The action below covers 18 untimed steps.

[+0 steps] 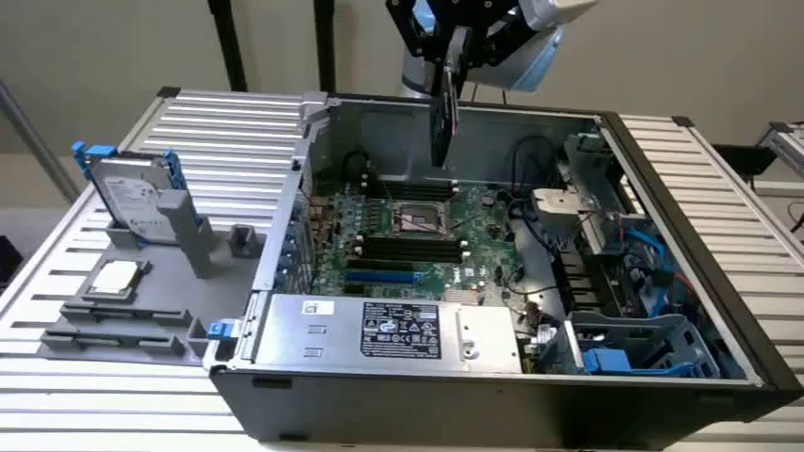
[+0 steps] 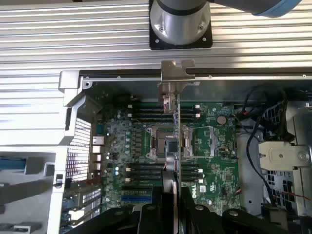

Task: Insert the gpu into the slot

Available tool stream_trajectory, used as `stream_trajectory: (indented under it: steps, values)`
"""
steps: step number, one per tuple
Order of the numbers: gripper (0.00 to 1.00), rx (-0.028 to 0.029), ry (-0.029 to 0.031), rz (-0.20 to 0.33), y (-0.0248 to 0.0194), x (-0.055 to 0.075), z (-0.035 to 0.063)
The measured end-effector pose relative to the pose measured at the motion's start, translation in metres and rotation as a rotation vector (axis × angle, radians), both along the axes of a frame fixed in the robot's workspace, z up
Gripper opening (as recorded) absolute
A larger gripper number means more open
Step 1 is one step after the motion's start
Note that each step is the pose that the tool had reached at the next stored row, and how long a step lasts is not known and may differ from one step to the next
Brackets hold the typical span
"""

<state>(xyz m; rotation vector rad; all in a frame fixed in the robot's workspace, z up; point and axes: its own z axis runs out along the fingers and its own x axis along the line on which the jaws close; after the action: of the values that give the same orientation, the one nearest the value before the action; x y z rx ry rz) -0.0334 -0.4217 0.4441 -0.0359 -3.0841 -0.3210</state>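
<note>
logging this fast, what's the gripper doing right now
Gripper: closed on the gpu, holding it on edge above the motherboard, not yet in the slot.

A robotics lab is suggested: an open computer case [image 1: 503,407] is laid on a ribbed aluminium bench [image 1: 113,419], with a hard drive [image 1: 136,200] held in a grey stand [image 1: 191,240].

Arm [image 1: 543,26] cut off by exterior view's upper edge, gpu [image 2: 177,127] edge-on, faces hidden

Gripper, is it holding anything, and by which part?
Yes: the gripper holds the gpu by its upper edge, with the card hanging edge-down over the motherboard.
</note>
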Motion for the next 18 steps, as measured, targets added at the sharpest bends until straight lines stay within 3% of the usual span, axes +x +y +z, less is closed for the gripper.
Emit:
stream_trajectory:
  steps: [18]
  values:
    - [0.26, 0.0152, -0.0002, 0.000, 0.0000, -0.0001, 0.0010]
